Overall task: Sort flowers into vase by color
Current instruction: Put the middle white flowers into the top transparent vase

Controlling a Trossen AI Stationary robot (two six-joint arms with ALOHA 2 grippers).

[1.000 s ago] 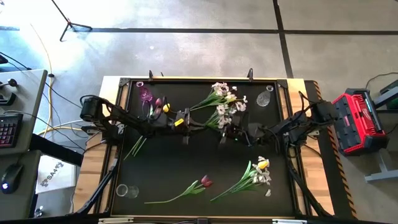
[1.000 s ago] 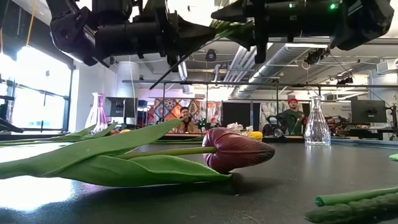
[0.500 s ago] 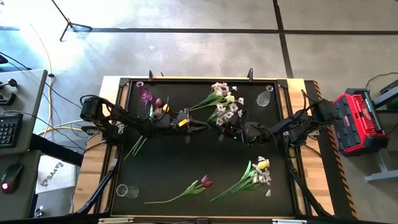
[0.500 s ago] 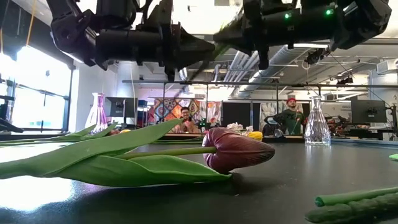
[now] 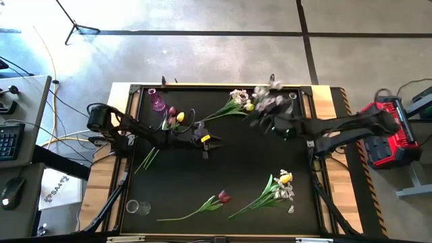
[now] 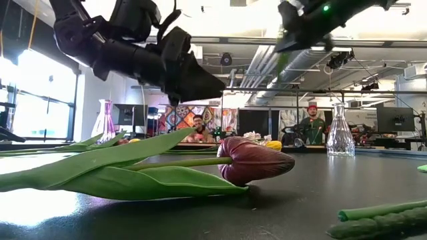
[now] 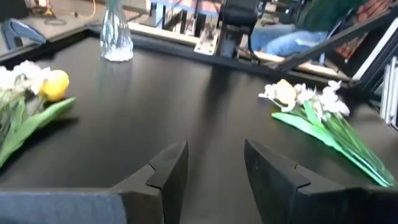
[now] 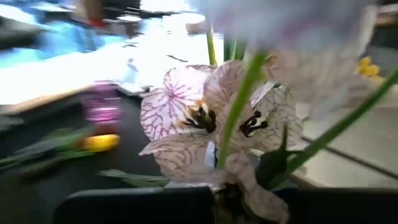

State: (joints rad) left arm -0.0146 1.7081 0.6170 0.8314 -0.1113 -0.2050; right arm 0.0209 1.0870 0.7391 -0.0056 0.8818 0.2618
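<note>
our right jaws (image 5: 270, 115) are clamped shut on a spray of pale pink-white blossoms (image 5: 264, 101), held aloft just beside the clear vase (image 5: 287, 106) at the far right corner of the table (image 5: 223, 172). our left jaws (image 7: 214, 171) stand parted and empty over the table's middle, well to the left of that vase.

to do this step well, we judge the stem should hang upright with its tip centred over the vase's narrow neck before we let go; a tilted stem could tip the vase.

near the vase lies a white spray with a yellow bloom (image 5: 233, 102); a pink vase (image 5: 157, 102) with red and yellow tulips (image 5: 175, 115) stands far left of it, and a dark red tulip (image 5: 219, 198) and another mixed bunch (image 5: 280, 185) lie toward the near edge. the table is matt black. in the low view, people sit in the room behind it.
</note>
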